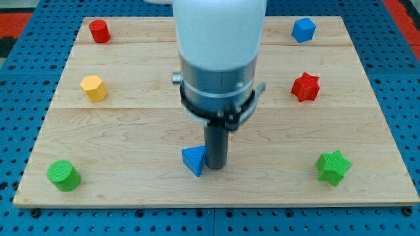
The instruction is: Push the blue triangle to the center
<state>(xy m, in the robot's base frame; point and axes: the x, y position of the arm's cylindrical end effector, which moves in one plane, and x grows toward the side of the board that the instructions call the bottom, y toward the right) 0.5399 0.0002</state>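
The blue triangle point(193, 160) lies on the wooden board point(131, 124), below the board's middle, toward the view's bottom. My tip point(216, 168) is the lower end of the dark rod and stands right beside the triangle, on its right side, touching or nearly touching it. The arm's white and grey body point(218, 52) hangs over the board's middle and hides what lies behind it.
A red block point(99, 31) sits at top left, a blue block point(303, 29) at top right, a yellow block point(94, 88) at left, a red star-like block point(305, 86) at right, a green block point(63, 175) at bottom left, a green star point(333, 167) at bottom right.
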